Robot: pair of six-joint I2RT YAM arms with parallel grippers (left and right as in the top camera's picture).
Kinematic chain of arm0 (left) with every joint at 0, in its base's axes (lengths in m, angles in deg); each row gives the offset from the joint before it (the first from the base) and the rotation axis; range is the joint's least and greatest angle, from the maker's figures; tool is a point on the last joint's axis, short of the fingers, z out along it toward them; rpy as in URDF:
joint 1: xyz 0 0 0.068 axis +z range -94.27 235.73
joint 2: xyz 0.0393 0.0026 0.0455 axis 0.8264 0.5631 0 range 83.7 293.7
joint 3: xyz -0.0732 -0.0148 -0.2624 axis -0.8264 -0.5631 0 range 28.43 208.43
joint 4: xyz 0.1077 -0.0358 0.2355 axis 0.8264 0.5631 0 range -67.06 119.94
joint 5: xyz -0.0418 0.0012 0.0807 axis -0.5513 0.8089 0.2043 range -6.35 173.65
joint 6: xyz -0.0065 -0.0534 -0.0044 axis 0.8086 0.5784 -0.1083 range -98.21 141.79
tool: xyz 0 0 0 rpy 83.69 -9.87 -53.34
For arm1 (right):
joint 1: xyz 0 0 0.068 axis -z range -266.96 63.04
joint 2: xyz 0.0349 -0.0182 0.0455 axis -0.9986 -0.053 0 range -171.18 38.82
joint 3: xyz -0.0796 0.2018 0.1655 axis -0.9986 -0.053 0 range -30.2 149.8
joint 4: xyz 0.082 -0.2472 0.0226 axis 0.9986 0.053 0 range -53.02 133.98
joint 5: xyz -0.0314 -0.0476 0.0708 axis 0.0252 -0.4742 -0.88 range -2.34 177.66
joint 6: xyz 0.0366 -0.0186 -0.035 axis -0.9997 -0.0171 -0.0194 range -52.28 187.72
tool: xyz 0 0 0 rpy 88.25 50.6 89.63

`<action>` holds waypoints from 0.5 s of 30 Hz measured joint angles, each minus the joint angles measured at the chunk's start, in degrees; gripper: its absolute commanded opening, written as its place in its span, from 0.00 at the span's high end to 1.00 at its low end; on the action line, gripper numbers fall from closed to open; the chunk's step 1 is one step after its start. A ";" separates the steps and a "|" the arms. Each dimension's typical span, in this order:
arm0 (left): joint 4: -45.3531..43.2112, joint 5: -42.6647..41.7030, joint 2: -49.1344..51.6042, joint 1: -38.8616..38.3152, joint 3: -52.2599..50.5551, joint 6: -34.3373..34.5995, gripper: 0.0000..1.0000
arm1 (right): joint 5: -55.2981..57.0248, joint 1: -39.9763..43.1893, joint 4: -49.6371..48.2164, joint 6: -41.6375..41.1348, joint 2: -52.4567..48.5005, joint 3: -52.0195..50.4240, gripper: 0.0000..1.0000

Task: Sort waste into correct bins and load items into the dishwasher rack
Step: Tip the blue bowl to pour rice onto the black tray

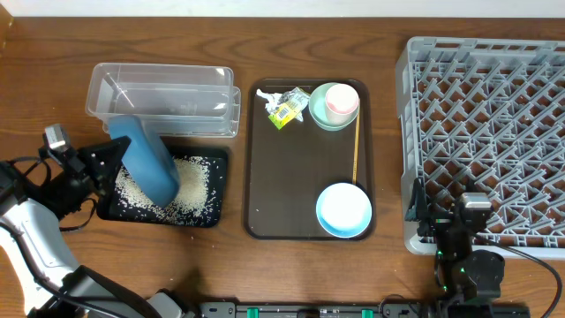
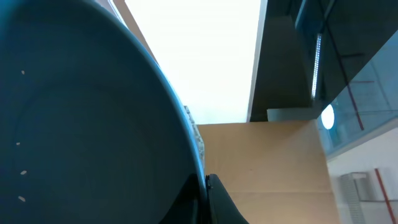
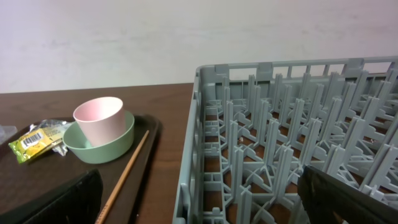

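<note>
My left gripper (image 1: 113, 161) (image 2: 205, 190) is shut on the rim of the large dark-blue dish (image 1: 150, 159) (image 2: 81, 124). It holds the dish tilted on edge over the black tray (image 1: 222, 160). White rice (image 1: 192, 190) lies heaped in that tray, and a few grains cling to the dish. The clear tub (image 1: 163, 95) stands just behind. My right gripper (image 1: 443, 214) (image 3: 199, 196) is open at the near left wall of the grey rack (image 1: 494, 124) (image 3: 280, 124), holding nothing.
The brown serving tray (image 1: 265, 177) carries the crumpled wrapper (image 1: 287, 108) (image 3: 34, 140), a pink cup in a pale green bowl (image 1: 335, 104) (image 3: 99, 134), a wooden stick (image 1: 356, 150) (image 3: 124, 171) and a light-blue bowl (image 1: 344, 210).
</note>
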 measured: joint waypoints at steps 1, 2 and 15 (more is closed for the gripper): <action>0.94 0.00 0.00 0.00 -0.02 -0.35 0.94 | 0.00 0.00 0.00 0.00 0.00 0.00 0.01; 1.49 0.00 0.00 0.00 -0.02 -0.83 0.94 | 0.00 0.00 0.00 0.00 0.00 0.00 0.01; 17.51 -0.72 -4.48 -2.19 -0.28 -14.64 0.94 | 0.00 0.00 0.00 0.00 0.00 0.00 0.01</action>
